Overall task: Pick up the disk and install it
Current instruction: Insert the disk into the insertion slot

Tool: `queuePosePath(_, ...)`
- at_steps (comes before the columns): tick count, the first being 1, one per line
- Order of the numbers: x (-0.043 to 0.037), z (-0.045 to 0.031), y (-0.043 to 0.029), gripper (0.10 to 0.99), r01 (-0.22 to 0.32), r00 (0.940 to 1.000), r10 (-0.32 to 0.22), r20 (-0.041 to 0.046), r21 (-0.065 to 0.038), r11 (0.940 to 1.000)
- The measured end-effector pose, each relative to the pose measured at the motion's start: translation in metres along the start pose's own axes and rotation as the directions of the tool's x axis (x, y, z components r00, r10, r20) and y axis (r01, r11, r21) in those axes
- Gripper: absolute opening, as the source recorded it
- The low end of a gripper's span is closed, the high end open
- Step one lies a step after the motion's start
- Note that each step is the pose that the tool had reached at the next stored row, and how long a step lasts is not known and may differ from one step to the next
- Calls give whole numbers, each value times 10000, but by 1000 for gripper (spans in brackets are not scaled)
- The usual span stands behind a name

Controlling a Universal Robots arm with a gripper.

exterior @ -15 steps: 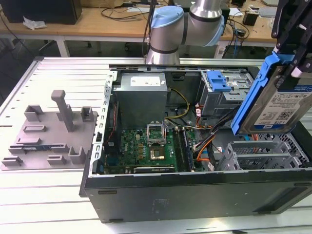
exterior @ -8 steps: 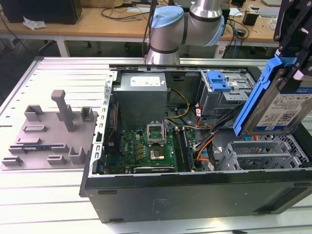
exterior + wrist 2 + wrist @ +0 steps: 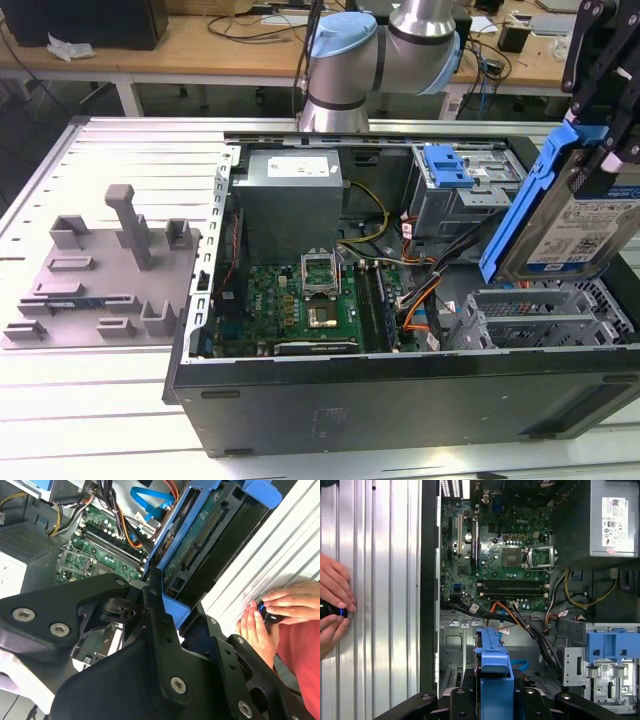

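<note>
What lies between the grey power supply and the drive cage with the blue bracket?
Yellow and black cables span the gap between power supply and drive cage, in the exterior view.

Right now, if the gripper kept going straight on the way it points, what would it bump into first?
Probably the grey metal drive bay inside the open computer case, just below the disk that the gripper holds. Loose cables run close beside that line; depth is hard to judge.

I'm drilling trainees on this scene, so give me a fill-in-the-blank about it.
The gripper holds the disk by its ___ carrier.
The case under it is ___, not closed.
At the table edge are a person's two ___.
Missing: blue; open; hands.
</note>
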State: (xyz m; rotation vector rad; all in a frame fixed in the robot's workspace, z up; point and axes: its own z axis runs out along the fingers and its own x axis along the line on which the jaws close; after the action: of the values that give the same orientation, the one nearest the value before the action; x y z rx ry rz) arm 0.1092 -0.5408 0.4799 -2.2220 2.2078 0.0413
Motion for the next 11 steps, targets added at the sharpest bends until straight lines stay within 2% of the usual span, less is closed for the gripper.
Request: queuePosePath(11, 32, 77, -31, 365, 0, 10000, 0, -2, 0, 10000)
